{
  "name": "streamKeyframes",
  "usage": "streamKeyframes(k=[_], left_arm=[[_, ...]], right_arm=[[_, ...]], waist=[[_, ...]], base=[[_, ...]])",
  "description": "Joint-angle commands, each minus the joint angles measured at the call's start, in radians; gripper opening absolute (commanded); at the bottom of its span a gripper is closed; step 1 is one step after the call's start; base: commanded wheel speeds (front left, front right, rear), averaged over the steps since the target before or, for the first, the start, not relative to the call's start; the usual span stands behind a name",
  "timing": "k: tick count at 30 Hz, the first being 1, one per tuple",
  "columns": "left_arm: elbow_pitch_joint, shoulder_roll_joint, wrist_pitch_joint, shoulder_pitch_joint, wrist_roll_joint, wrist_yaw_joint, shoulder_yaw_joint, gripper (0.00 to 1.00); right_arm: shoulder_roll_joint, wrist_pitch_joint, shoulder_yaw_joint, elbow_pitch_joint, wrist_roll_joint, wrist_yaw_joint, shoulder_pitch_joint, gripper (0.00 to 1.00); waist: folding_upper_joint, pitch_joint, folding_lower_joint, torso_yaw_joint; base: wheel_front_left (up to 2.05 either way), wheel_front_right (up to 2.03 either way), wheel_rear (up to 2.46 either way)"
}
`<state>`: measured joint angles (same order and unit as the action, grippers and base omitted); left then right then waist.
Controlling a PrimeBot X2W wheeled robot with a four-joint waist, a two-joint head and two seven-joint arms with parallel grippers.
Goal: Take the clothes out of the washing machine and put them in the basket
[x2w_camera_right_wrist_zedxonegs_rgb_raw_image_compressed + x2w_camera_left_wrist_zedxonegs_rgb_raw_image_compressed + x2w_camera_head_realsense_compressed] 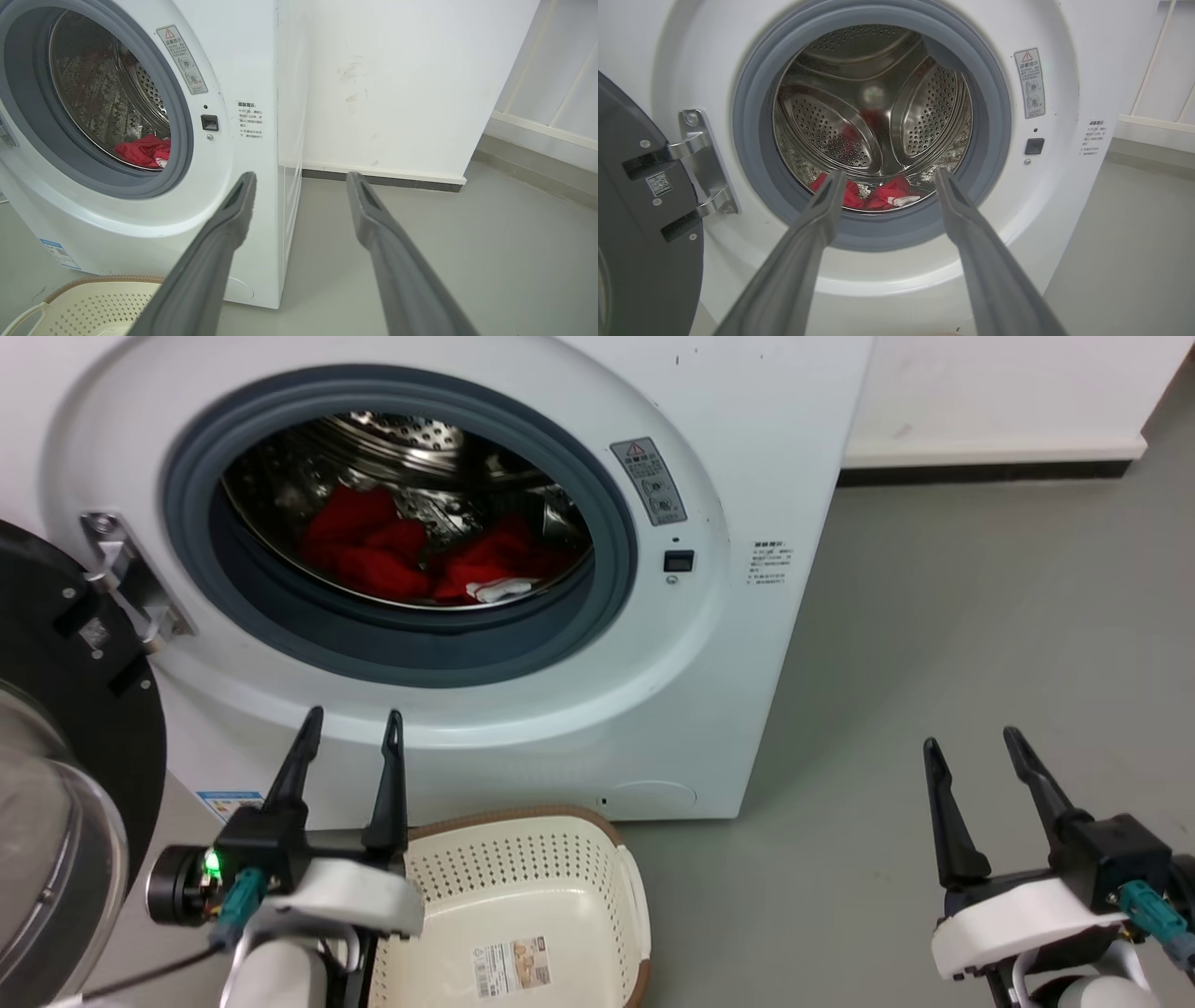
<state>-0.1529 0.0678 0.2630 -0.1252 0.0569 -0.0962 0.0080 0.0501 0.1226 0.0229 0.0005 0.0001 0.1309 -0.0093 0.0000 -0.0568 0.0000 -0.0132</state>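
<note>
— Left gripper [354, 719] hangs just in front of the washer [766, 476], below the porthole, its fingers spread and holding nothing. Right gripper [971, 742] is likewise parted and empty, well off to the washer's right, above the floor [980, 616].

— So nothing is out yet?

— I judge not; this looks like the very first reach. Clothes [383, 565] lie in a red heap at the bottom of the drum [411, 434], with a bit of white at the front. Basket [523, 877] sits right at the washer's foot; touching or not, I cannot tell. It has a paper label [512, 966] on its bottom and no red in the part I can see.

— Next move?

— Probably the left arm rises, goes through the porthole, dips to the heap and pinches a fold. In its wrist view the fingers frame the opening.

— Anything in the way?

— Door [84, 737] stands swung open at the washer's left, close beside that arm, on its hinge [121, 569]. Grey seal [616, 579] forms a lip to clear, and cloth might drag on it coming out.
</note>
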Motion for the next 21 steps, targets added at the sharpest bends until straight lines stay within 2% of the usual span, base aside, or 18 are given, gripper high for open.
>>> streamKeyframes(k=[1,11,21], left_arm=[[-0.020,-0.001,0.003,-0.039,0.003,0.003,0.003,1.00],[-0.271,0.041,0.002,-0.297,0.023,-0.003,0.023,1.00],[-0.546,0.157,-0.067,-0.607,0.064,-0.021,0.043,1.00]], right_arm=[[0.000,0.001,-0.002,-0.009,0.006,0.000,-0.019,1.00],[0.000,0.028,-0.033,-0.036,0.028,0.000,-0.100,1.00],[0.000,0.073,-0.074,-0.007,0.063,0.000,-0.179,1.00]], waist=[[0.0000,-0.026,0.0000,-0.013],[0.0000,-0.189,0.0000,-0.069],[0.0000,-0.338,0.0000,-0.148]], base=[[0.00,0.00,0.00],[0.00,0.00,0.00],[0.00,0.00,0.00]])
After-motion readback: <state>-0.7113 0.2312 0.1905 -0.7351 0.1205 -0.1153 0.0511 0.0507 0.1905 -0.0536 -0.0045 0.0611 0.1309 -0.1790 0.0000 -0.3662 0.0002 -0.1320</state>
